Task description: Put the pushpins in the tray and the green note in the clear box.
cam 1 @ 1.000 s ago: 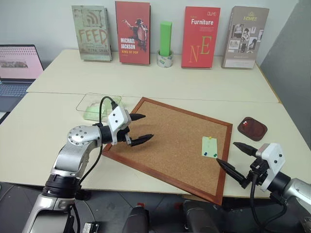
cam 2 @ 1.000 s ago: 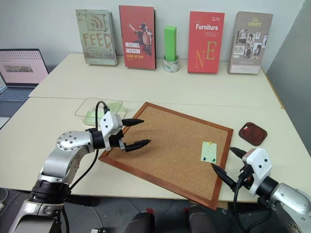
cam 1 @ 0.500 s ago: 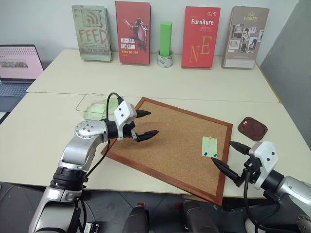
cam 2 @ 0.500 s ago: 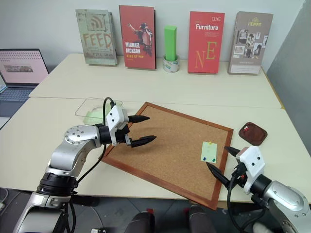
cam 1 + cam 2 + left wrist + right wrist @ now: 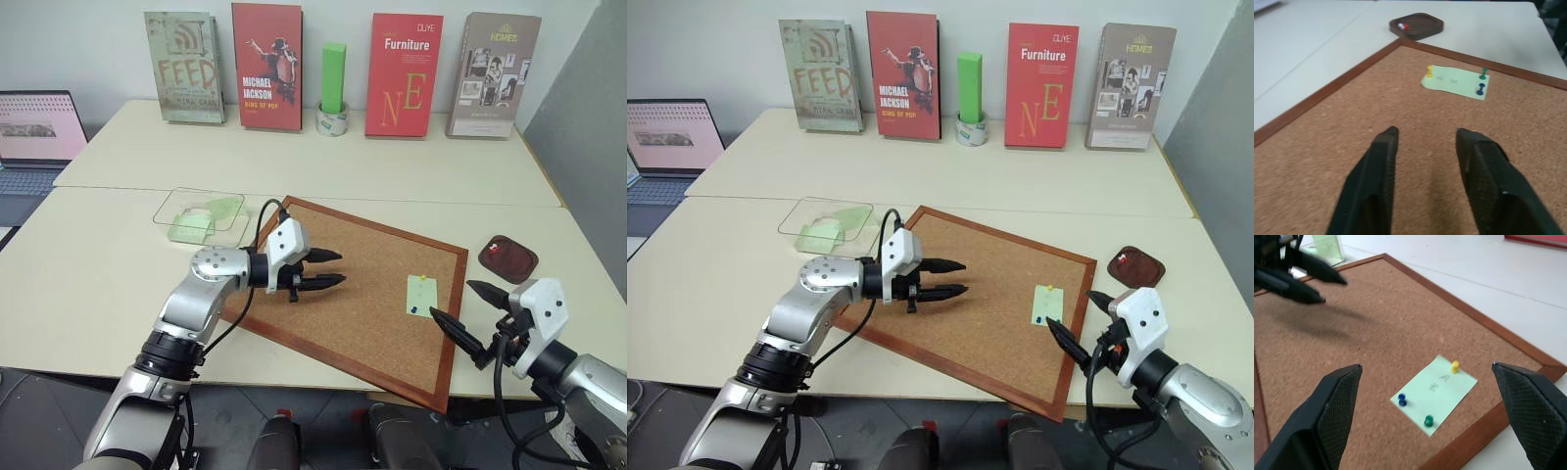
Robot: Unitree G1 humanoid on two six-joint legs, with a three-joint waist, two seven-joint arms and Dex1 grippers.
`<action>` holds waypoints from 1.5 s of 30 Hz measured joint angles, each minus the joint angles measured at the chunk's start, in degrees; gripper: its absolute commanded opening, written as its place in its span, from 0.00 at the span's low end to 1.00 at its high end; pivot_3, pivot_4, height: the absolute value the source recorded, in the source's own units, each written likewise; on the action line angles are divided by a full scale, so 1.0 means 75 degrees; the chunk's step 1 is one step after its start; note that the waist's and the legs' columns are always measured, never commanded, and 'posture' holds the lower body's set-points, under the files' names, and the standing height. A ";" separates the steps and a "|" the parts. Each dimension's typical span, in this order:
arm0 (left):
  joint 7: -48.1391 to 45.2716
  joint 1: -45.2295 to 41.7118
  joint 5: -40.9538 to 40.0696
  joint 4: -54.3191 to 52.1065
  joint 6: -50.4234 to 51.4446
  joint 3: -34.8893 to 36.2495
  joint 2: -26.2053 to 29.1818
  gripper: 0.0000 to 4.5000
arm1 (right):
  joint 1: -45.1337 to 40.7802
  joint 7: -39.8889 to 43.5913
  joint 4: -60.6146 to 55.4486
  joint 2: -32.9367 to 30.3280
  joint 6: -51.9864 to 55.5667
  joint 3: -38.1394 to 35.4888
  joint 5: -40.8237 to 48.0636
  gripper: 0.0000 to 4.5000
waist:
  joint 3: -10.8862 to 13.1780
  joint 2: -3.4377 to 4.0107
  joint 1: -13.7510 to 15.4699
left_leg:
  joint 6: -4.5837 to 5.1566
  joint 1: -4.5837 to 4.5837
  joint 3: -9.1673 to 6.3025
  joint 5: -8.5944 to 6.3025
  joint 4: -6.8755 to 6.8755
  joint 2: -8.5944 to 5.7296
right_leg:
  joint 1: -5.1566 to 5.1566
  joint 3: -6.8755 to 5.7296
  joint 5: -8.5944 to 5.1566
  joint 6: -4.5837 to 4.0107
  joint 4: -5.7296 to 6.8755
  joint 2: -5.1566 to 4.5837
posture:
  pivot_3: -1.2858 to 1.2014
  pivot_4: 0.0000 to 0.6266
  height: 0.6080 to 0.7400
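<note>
Head view, note: I see the green note (image 5: 421, 296) pinned near the right edge of the corkboard (image 5: 353, 284), with a yellow pin at its top and darker pins at its bottom, so I judge it not yet freed.
Head view, tray: the tray (image 5: 508, 259) sits on the table just beyond the board's right corner, with a red and white speck inside; I take that for a pushpin already delivered.
Head view, clear box: the clear box (image 5: 201, 215) lies off the board's left corner and holds pale green paper.
Head view, left gripper: my left gripper (image 5: 331, 269) hovers over the board's left half, well apart from the note, its fingers narrowly parted and pinching nothing.
Head view, right gripper: my right gripper (image 5: 470, 315) hangs near the board's right edge, just beside the note, spread wide and empty.
Left wrist view: the pushpins (image 5: 1481, 82) read as yellow, green and blue, all on the note.
Right wrist view: same three pins, the note flat, nothing touching it.
Remaining: I judge three pins to pull and tray, then the note to box.
</note>
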 measured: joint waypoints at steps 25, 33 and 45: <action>0.0355 0.0289 0.1017 0.1261 -0.1181 -0.0532 -0.0660 0.00 | -0.2841 0.0380 0.3744 -0.0130 -0.0222 0.1737 -0.1334 1.00 | -0.0001 0.0001 -0.0012 | 0.0001 -0.0004 0.0000 0.0000 -0.0004 -0.0007 | 0.0000 0.0001 0.0020 0.0035 -0.0002 -0.0001 | 0.52 0.24 1.00; 0.0378 0.0479 0.1036 0.0980 -0.1152 -0.0522 -0.0552 0.00 | -0.3154 0.0723 0.4681 0.0002 -0.0715 0.1903 -0.1688 0.91 | -0.0002 0.0003 -0.0025 | 0.0002 -0.0001 -0.0001 0.0000 -0.0009 -0.0006 | -0.0001 0.0000 0.0023 0.0039 0.0001 0.0000 | 0.52 0.24 1.00; 0.0518 0.0621 0.1065 0.0744 -0.1006 -0.0516 -0.0525 0.00 | -0.3214 0.1016 0.4676 0.0129 -0.0904 0.2174 -0.1961 0.33 | -0.0003 0.0004 -0.0026 | 0.0002 0.0002 -0.0002 0.0000 -0.0006 -0.0006 | 0.0001 0.0001 0.0023 0.0039 0.0003 0.0000 | 0.52 0.24 1.00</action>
